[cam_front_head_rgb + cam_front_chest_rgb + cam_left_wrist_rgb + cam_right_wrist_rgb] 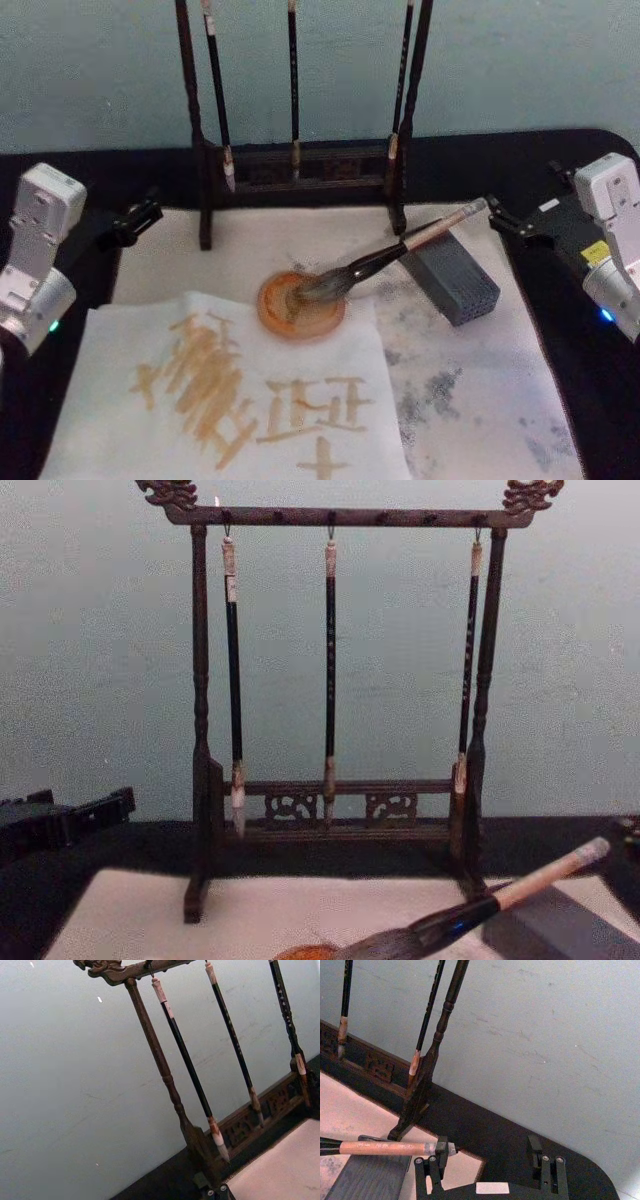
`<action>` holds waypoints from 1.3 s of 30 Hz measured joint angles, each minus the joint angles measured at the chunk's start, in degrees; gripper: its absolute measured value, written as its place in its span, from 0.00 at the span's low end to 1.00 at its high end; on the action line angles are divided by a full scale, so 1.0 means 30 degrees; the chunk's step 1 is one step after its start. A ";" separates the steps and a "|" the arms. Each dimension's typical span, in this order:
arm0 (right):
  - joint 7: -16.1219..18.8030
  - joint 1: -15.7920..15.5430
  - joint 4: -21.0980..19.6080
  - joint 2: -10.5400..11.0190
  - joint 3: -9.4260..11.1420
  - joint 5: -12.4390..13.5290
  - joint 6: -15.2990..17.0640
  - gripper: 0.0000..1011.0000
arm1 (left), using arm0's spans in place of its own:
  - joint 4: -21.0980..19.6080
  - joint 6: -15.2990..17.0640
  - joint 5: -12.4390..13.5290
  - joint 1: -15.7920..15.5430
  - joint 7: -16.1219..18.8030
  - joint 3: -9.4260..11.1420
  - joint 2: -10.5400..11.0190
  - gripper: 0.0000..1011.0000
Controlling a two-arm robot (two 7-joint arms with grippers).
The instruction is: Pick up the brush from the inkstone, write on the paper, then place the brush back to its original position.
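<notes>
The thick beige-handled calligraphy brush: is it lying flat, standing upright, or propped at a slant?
Propped at a slant: the thick beige-handled brush has bristles in the round orange dish, handle leaning on the grey rectangular block.

The thick pale-handled brush [385,258] lies tuft in the round orange dish [270,312], handle on the grey block [455,282] to its right — cream paper sheet [120,350] in front, wooden rack [300,178] behind.
</notes>
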 joint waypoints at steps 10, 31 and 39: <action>-0.0001 -0.0001 0.0000 0.0000 0.0000 0.0000 0.0001 1.00 | 0.0000 0.0000 0.0000 0.0001 0.0000 0.0001 0.0001 0.99; 0.0099 -0.0064 -0.0086 -0.0016 0.0102 0.0155 -0.0015 1.00 | -0.0001 -0.0001 0.0000 0.0001 0.0000 0.0001 0.0000 0.99; 0.1583 -0.1173 -0.1419 -0.0339 0.1548 0.2942 -0.0215 1.00 | 0.0000 0.0000 -0.0001 0.0002 0.0000 0.0000 0.0000 0.99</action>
